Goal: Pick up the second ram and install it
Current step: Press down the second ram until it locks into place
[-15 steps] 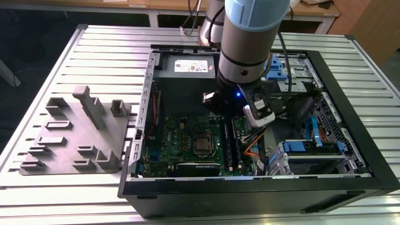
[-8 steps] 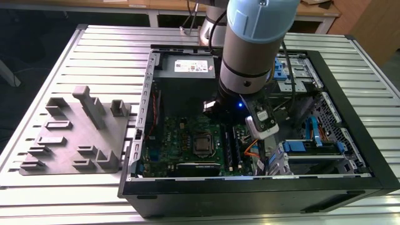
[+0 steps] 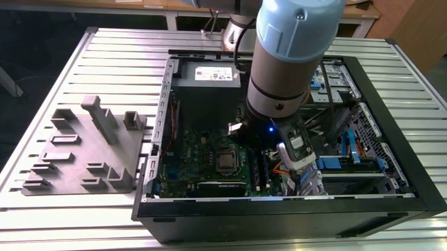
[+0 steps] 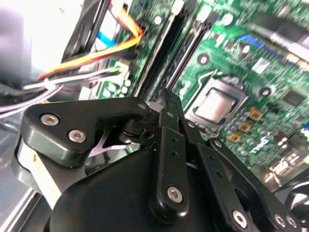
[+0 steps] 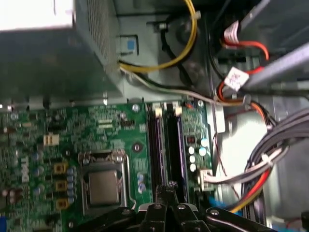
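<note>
Dark sliver of second ram (image 5: 172, 154), seemingly edge-on in the long slot just beside the processor socket (image 5: 102, 186); seated or not, cannot tell. Gripper (image 5: 169, 186) fingertips pinched together right above it. Best pressed straight down, evenly, clear of cables (image 5: 251, 169) crowding beyond the slots from the socket. Tight case (image 3: 391, 157), slatted metal table (image 3: 112, 57)

Exterior view: elevated, set back, angled down on the open black computer case (image 3: 293, 209). Both wrist views: close above the green motherboard (image 4: 241, 96) (image 5: 58, 140), sharing its square silver processor socket (image 4: 215, 104) (image 5: 102, 186).
</note>
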Motion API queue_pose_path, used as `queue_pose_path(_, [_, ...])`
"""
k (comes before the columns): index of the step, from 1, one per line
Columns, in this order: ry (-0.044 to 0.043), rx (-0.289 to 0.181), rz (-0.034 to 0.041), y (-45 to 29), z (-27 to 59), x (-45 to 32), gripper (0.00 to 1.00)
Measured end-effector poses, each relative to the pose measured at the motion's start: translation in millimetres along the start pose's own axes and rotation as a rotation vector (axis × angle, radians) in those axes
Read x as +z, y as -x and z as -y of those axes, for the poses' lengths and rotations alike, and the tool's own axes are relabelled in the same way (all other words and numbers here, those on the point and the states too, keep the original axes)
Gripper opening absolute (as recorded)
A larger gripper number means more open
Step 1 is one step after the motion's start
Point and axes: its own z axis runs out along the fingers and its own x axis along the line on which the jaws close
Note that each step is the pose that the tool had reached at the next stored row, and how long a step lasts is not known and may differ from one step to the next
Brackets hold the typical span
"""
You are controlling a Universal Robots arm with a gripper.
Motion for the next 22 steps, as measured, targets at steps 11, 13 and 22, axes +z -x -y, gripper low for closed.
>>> queue_pose_path(11, [0.0003,0.001,0.0001,1.3,15.5,3.6,0.07])
queue_pose_path(13, [0.0001,0.001,0.0001,1.3,16.2,4.8,0.07])
queue_pose_path(22, [0.0005,0.001,0.0002,1.3,17.1,8.4,0.07])
